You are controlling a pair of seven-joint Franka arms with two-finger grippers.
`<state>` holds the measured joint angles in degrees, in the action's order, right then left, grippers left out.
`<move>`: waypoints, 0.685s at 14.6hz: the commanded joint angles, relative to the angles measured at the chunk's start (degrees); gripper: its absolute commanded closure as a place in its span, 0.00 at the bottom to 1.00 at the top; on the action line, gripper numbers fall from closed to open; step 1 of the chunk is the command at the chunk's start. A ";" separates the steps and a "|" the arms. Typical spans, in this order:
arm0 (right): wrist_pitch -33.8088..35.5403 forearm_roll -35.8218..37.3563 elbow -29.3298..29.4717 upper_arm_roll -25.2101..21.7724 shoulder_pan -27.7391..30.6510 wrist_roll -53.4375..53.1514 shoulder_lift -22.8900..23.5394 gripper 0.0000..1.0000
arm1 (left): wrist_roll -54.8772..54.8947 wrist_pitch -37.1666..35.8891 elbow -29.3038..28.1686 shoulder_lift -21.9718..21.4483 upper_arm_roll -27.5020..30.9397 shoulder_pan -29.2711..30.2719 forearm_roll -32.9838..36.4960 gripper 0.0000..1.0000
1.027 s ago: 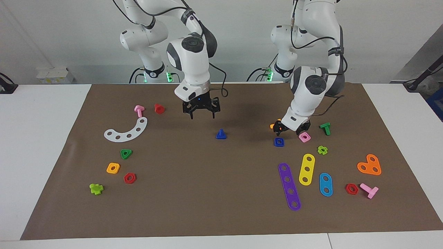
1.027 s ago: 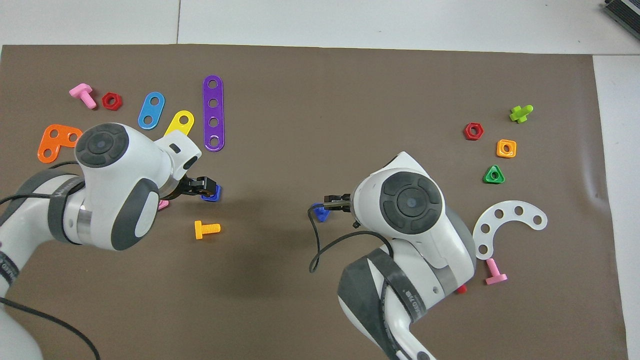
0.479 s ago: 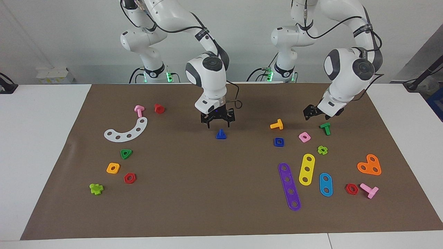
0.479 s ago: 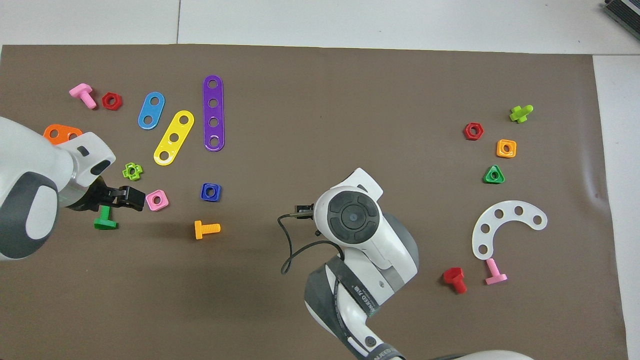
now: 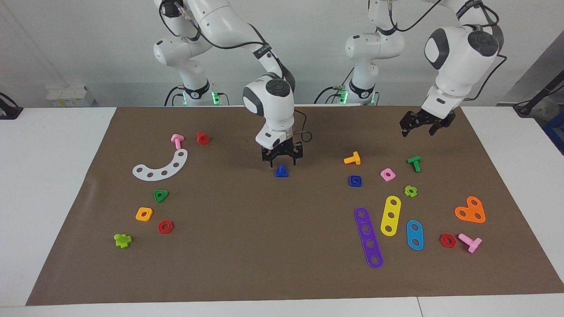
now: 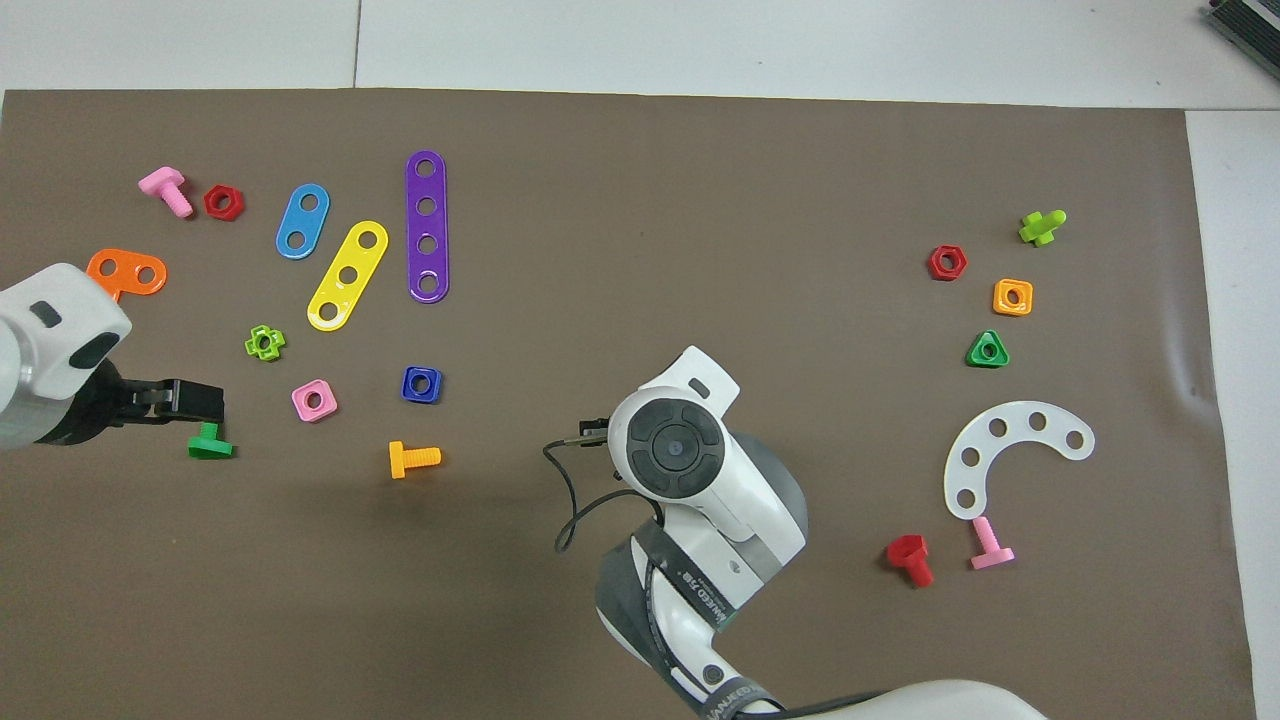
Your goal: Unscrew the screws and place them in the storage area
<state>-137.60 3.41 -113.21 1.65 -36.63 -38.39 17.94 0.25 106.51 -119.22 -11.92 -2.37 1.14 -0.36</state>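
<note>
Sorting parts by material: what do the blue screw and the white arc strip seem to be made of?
Blue screw: apparently moulded plastic, given its saturated uniform colour and chunky toy shape. White arc strip: likely thin, flat plastic, lying flush, with clean round holes; finish unclear.

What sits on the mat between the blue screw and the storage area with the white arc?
Nothing visible. Bare mat runs from the blue screw, under the open right gripper, to the storage area by the white arc. The left gripper hangs clear, above the green bolt.

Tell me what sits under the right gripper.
The blue bolt stands on the brown mat directly below the right gripper; overhead, the arm covers it.
</note>
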 commanded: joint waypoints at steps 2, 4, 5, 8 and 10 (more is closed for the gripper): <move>-0.74 2.12 0.10 -0.15 -0.10 -0.90 0.08 0.15 | 0.37 -4.37 2.05 -2.84 -0.45 0.36 -1.13 0.00; -1.35 3.88 0.18 -0.15 -0.10 -0.98 0.08 0.16 | 0.19 -7.71 5.12 -2.76 -0.53 0.01 -1.04 0.00; -2.05 4.15 0.10 -0.15 -0.10 -0.98 0.08 0.16 | 0.19 -8.86 6.70 -2.76 -0.53 0.01 -1.04 0.00; -3.72 4.15 -0.16 -0.15 0.25 -0.90 0.25 0.18 | 0.19 -9.48 9.43 -2.32 -0.53 -0.08 -1.04 0.00; -4.16 4.15 -0.87 -0.15 0.51 -0.90 0.16 0.18 | 0.19 -9.31 10.40 -2.06 -0.62 -0.08 -1.04 0.00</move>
<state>-139.94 6.09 -113.23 1.53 -36.55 -38.39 17.96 0.25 98.59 -110.79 -14.75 -2.98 1.11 -0.40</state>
